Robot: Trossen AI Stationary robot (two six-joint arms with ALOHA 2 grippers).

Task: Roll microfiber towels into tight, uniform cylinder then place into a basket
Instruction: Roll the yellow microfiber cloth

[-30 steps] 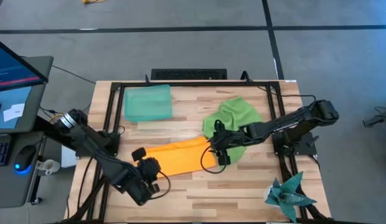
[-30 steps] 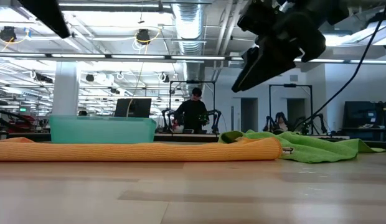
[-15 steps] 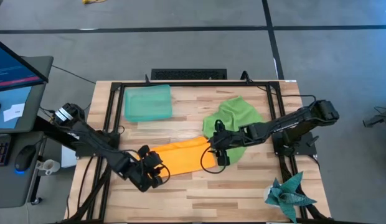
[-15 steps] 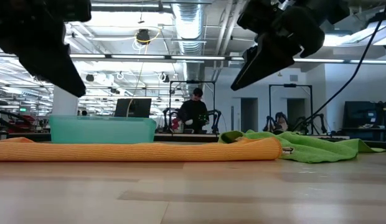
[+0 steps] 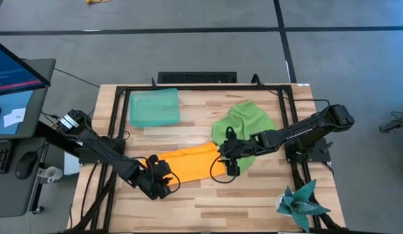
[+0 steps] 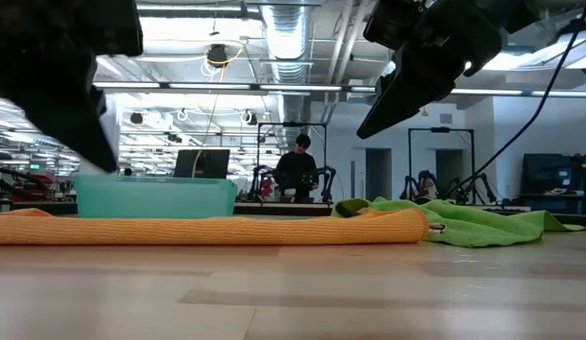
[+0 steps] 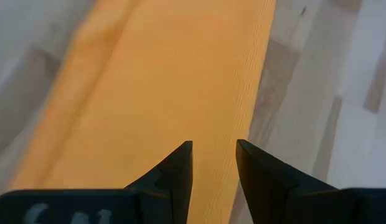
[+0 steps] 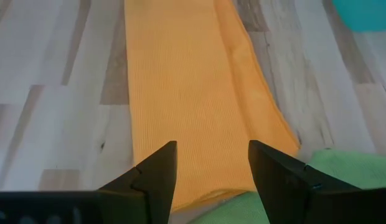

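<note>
The orange towel lies flat on the table as a long folded strip, with its right end against the crumpled lime green towel. My left gripper hovers open just over the strip's left end, near its near long edge. My right gripper hangs open above the strip's right end. In the low view both grippers stay clear above the orange towel. The teal basket stands at the far left.
A spiky teal star-shaped object sits at the table's near right corner. A black frame runs along the table's edges. Bare wood lies in front of the orange strip. A person stands far off in the room behind.
My left gripper has come down and moved toward the orange towel's left end, tipping as it went; it now hangs low over the strip. My right gripper has stayed in place, rolling slightly. The towels have not moved.
</note>
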